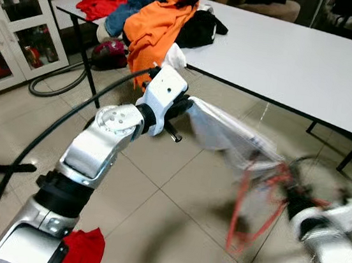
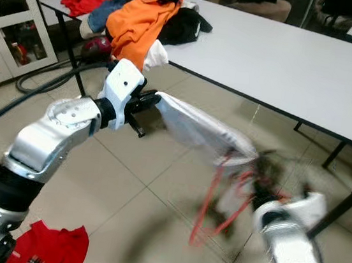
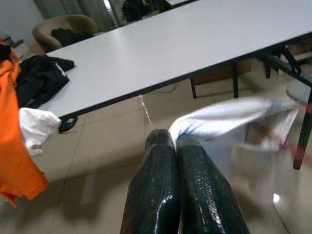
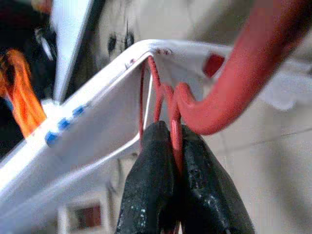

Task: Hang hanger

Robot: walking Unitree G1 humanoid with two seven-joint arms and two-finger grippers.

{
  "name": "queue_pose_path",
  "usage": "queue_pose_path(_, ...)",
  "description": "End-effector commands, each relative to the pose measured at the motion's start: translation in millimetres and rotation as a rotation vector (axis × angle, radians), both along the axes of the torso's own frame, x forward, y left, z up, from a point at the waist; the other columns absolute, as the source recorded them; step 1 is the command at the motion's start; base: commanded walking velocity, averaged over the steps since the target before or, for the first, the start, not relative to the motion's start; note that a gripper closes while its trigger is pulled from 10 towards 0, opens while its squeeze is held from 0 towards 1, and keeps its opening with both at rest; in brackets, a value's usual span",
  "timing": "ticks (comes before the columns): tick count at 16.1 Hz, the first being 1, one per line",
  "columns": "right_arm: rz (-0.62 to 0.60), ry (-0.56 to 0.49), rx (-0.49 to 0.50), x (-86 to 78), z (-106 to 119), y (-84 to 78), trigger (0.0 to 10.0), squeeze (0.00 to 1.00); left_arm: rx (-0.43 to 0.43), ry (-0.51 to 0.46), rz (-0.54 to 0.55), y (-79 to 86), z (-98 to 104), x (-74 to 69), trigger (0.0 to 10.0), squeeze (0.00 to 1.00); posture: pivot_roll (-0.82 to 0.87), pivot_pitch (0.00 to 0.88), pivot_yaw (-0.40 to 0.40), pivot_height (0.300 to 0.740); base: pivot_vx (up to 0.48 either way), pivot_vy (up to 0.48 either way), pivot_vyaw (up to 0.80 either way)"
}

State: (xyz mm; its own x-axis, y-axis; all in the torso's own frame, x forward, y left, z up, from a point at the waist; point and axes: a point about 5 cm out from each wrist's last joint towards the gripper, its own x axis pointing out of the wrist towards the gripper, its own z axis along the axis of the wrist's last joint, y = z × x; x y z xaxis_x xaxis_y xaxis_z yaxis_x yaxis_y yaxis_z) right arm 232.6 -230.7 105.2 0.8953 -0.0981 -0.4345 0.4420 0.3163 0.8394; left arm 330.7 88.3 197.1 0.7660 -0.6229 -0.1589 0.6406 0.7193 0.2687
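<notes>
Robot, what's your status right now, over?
Left end effector shut on white garment. Right end effector shut on red hanger. Table alongside.

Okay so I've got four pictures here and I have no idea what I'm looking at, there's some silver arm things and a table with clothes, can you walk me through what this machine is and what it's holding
This is a walking humanoid robot with two silver arms, each ending in a gripper of two black fingers. The two wide pictures come from a camera on its head, looking down past its own arms. The other two come from cameras on its wrists, looking along the fingers.

The left gripper is shut on one end of a white cloth, which stretches across to the right side. The right gripper is shut on a red hanger, and the cloth hangs from it there. That side is blurred.

Behind the arms stands a long white table. On its far end lies a pile of clothes: an orange top, a blue garment, something red and something black. Another red cloth lies on the tiled floor.
</notes>
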Motion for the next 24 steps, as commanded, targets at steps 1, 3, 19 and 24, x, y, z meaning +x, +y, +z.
queue_pose_path(1, -0.019, -0.044, 0.072, 2.9, 10.2, 16.8, 10.0, 0.00, 0.024, -0.025, 0.013, 1.3, -1.9, 3.6, 10.0, 0.00, -0.24, 0.000, 0.089, 0.740, 0.000, 0.000, 0.00)
queue_pose_path(3, -0.090, -0.168, 0.164, 21.0, 56.8, 27.7, 10.0, 0.00, 0.101, 0.033, -0.028, -3.3, -31.4, 3.6, 10.0, 0.00, -0.25, 0.000, 0.094, 0.740, 0.000, 0.000, 0.00)
queue_pose_path(19, 0.669, -0.036, -0.916, -18.0, 15.4, -1.4, 10.0, 0.00, 0.180, -0.001, -0.121, 0.3, -7.2, 8.5, 10.0, 0.00, -0.24, 0.004, 0.110, 0.740, 0.000, 0.000, 0.00)
queue_pose_path(24, 0.997, -0.363, -1.316, -25.1, 62.4, 29.7, 10.0, 0.00, 0.126, 0.048, -0.003, 13.6, -9.8, 15.9, 10.0, 0.00, -0.24, 0.008, 0.116, 0.740, 0.000, 0.000, 0.00)
